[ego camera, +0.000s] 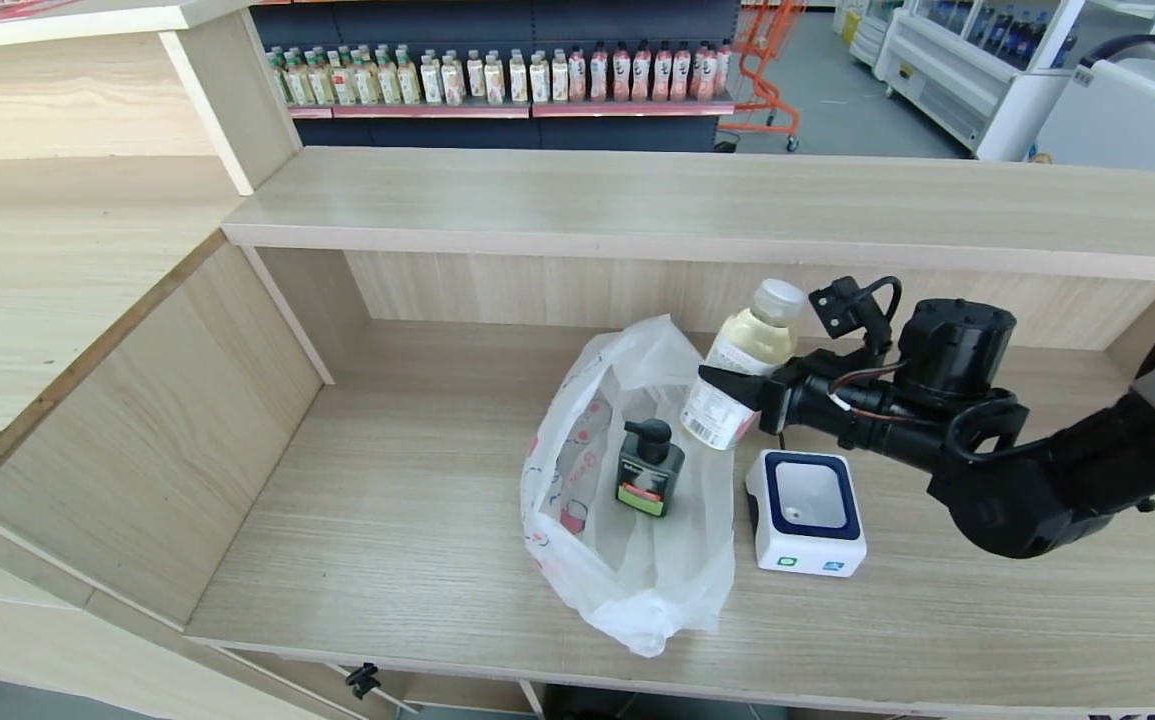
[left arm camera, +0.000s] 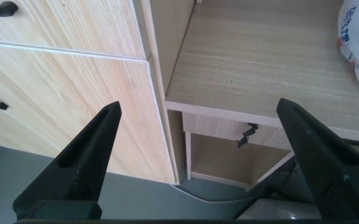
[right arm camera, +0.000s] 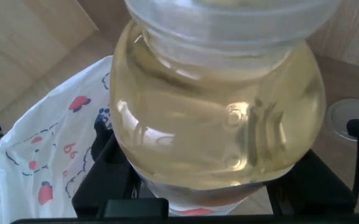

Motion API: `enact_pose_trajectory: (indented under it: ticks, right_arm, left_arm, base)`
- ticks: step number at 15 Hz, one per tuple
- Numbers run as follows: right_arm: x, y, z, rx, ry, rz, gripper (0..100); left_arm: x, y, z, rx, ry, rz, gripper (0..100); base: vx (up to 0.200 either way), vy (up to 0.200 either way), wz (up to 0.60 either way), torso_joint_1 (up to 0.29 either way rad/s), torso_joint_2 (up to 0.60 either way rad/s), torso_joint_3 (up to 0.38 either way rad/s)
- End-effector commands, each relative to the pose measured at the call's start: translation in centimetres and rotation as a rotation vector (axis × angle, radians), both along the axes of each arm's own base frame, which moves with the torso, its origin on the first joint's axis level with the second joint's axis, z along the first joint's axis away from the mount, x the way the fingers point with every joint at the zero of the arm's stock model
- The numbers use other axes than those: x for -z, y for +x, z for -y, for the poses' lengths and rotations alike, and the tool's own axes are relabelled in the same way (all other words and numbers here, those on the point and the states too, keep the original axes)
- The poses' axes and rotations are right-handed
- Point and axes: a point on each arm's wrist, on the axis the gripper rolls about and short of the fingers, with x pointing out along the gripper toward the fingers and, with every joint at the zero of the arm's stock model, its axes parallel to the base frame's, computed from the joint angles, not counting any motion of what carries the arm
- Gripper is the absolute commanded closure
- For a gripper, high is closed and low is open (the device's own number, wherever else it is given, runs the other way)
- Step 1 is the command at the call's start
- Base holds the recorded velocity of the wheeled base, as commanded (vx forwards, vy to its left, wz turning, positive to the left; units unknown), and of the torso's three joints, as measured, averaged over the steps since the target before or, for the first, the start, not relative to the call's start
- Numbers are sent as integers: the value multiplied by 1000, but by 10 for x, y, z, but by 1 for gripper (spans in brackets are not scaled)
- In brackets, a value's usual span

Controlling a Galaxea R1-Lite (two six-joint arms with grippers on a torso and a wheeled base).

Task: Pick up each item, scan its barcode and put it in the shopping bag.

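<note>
one pale yellow plastic drink bottle with a clear cap [ego camera: 745, 365] is held tilted in the head view, between the translucent white red-printed shopping bag [ego camera: 637, 580] and the white box scanner [ego camera: 805, 500] on the wooden counter [ego camera: 387, 520]; it is pinched at mid-body by the right gripper [ego camera: 727, 385]. in the left wrist view, the left gripper [left arm camera: 198, 162] is shown with fingers spread, off the counter's front edge. in the right wrist view, the bottle [right arm camera: 223, 118] is seen full: it is judged fairly heavy, stiff and smooth, so a firm mid-body hold is advised.
</note>
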Motion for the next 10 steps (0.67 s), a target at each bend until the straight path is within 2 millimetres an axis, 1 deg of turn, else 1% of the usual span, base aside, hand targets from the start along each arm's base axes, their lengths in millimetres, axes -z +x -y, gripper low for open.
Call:
enact_pose_trajectory:
  ticks: [1,4,6,8,10]
  right_arm:
    - [18,14,-5,-1,-4,5,100]
    - [33,32,-11,-6,-15,14,100]
    - [38,42,-21,-19,-27,45,100]
    - [37,53,-32,-38,-27,89,100]
    - [35,59,-43,-59,-18,109,100]
  left_arm:
    - [0,0,0,1,0,0,0]
    - [0,0,0,-1,0,0,0]
    - [0,0,0,-1,0,0,0]
    - [0,0,0,-1,0,0,0]
    - [0,0,0,1,0,0,0]
  base:
    - [0,0,0,0,0,0]
    - [0,0,0,0,0,0]
    - [0,0,0,0,0,0]
    - [0,0,0,0,0,0]
    - [0,0,0,0,0,0]
